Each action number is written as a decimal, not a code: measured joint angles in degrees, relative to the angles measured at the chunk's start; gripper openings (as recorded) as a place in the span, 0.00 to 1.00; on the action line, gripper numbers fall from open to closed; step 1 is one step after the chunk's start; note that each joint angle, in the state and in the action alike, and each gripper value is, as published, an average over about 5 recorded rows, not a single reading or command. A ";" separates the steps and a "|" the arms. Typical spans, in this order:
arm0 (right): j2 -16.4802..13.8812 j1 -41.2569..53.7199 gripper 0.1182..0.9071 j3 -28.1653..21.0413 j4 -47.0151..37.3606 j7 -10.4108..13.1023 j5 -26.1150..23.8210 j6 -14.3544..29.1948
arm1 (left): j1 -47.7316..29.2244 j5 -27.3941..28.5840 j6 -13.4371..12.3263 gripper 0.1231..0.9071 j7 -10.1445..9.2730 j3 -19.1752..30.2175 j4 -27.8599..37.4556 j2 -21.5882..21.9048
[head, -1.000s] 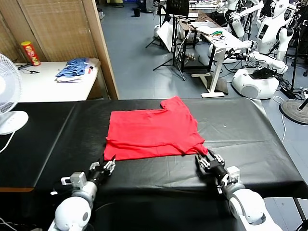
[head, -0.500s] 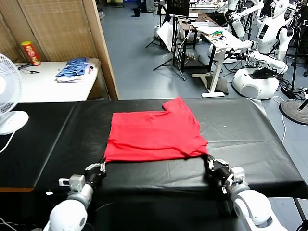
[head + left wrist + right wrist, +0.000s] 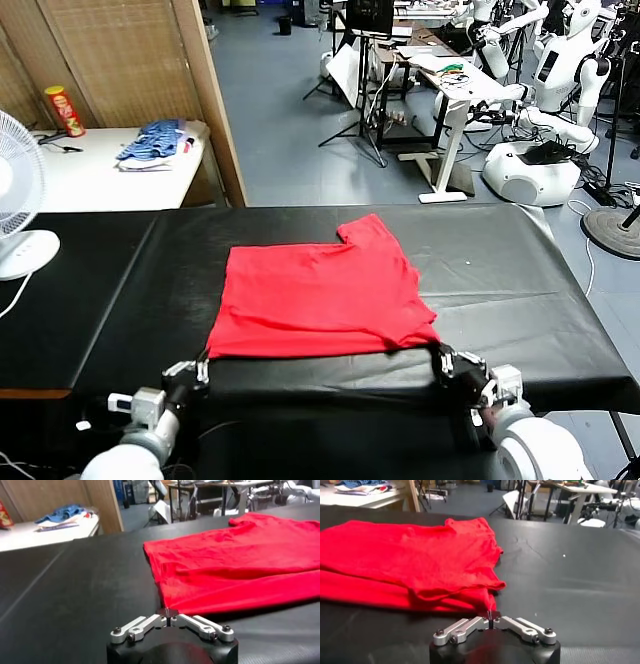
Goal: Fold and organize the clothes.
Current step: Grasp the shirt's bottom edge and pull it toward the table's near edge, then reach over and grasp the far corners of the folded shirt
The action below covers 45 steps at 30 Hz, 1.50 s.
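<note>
Closest in, the left gripper (image 3: 197,372) sat at the near edge of the black-covered table (image 3: 520,270), its fingertips (image 3: 167,613) drawn together to a point right at the near left corner of the bright red short-sleeved cotton T-shirt (image 3: 320,295). Looked like they were pinching that corner, jaws basically closed. The right gripper (image 3: 447,358) was the same deal on the other side: fingertips (image 3: 490,616) met at the shirt's near right corner, no real gap between them. Just beyond both sets of fingers the shirt lay folded and flat, one sleeve poking out at the far edge. Way past it, left of the left fingers, stood a white fan (image 3: 18,200), then a white side table (image 3: 90,175) with a blue striped cloth pile (image 3: 155,140) and a red snack can (image 3: 63,110).
</note>
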 joint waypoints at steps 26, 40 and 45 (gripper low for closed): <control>4.71 45.91 0.86 -15.70 -31.19 2.52 -4.06 3.44 | -27.60 -21.07 9.06 0.86 -3.76 3.20 9.34 1.93; 12.52 65.36 0.86 -21.99 -58.37 -0.74 -4.27 1.96 | -52.18 -24.94 12.08 0.86 -4.12 15.18 34.48 -0.59; 14.27 68.76 0.86 -22.38 -64.39 -1.49 -4.02 2.14 | -56.19 -24.89 13.18 0.86 -3.10 17.31 39.95 -1.14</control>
